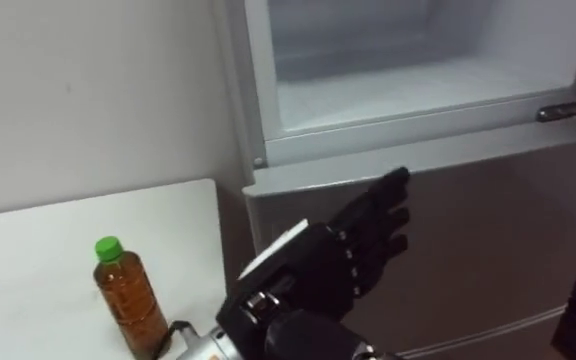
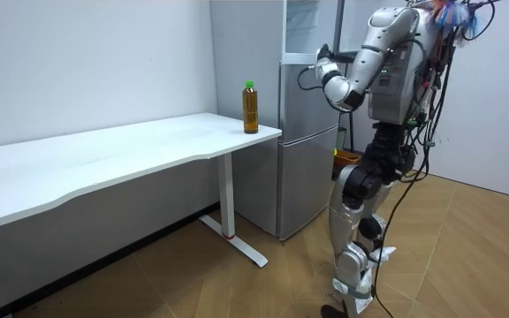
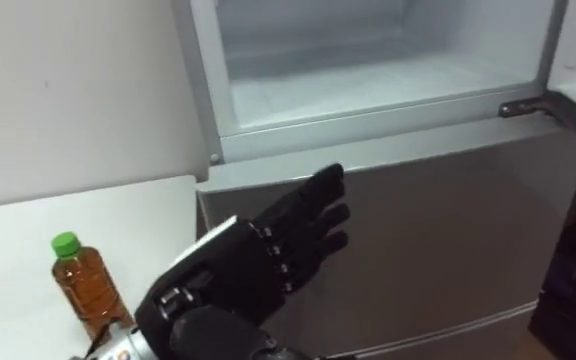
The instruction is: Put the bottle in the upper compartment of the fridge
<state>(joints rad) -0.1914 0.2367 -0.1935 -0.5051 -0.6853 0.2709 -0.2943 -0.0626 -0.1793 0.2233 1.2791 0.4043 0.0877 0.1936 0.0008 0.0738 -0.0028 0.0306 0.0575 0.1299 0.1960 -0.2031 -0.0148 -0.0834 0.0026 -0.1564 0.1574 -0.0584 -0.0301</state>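
1. Left eye view: the bottle (image 1: 128,300) is standing upright at the lower left of the frame, on the white table (image 1: 58,250), close to the table edge that is meeting the fridge (image 2: 303,132). The room view is placing it at the table end nearest the fridge.
2. The left hand (image 1: 353,245) is hovering at frame centre in front of the grey lower door (image 1: 488,230). Its fingers are stretched out straight and slightly spread. It is gripping nothing and is sitting apart from the bottle.
3. The upper compartment (image 1: 418,90) is standing open at the top of the frame, and its white floor is showing bare.
4. Handling, as a judgement: the bottle is looking like clear plastic, nearly full of amber liquid, with the green cap (image 1: 109,248) on.
   - I am expecting moderate weight and walls that give a little under squeeze.
   - The skin is looking smooth and probably slippery.
   - Being tall and narrow, it is likely tipping at a light sideways nudge.
5. Hold, as a judgement: wrapping fingers and thumb round the mid-body, below the shoulder, is looking safest. The cap is offering too little to grip.
6. Risk: a brush from the straight fingers is liable to be knocking it over near the table edge.
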